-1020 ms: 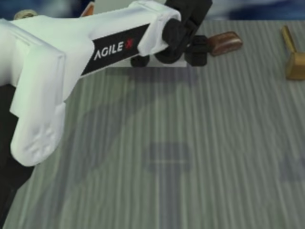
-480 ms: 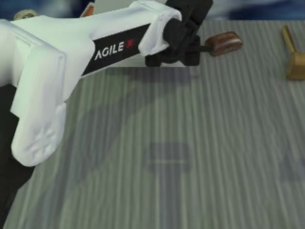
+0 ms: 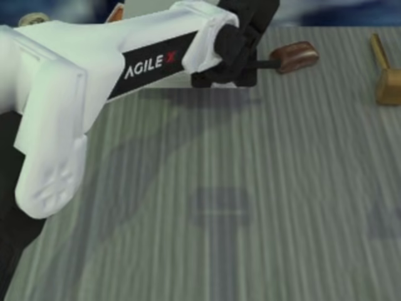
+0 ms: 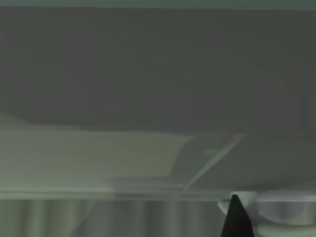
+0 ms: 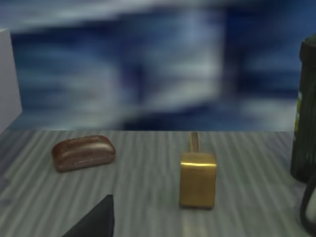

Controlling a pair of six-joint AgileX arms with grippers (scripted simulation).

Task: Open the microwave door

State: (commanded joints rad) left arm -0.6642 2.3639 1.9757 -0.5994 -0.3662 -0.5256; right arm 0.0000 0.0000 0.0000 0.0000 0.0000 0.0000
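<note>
1. Microwave, boxy and grey-white [image 3: 144, 5], sits at the table's far edge, mostly hidden under my left arm.
2. Grey door window [image 4: 158, 64] fills the left wrist view.
3. Left gripper [image 3: 222, 76]: fingers drawn together at the door.
4. Right gripper: a black fingertip shows in the right wrist view.

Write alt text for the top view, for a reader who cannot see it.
The white left arm reaches from the left edge toward the far side of the grey striped table, its black left gripper closed against a pale panel edge there. Just right of it lies a brown oblong object, and a brass-coloured hammer lies near the far right edge. The right arm is out of view.
</note>
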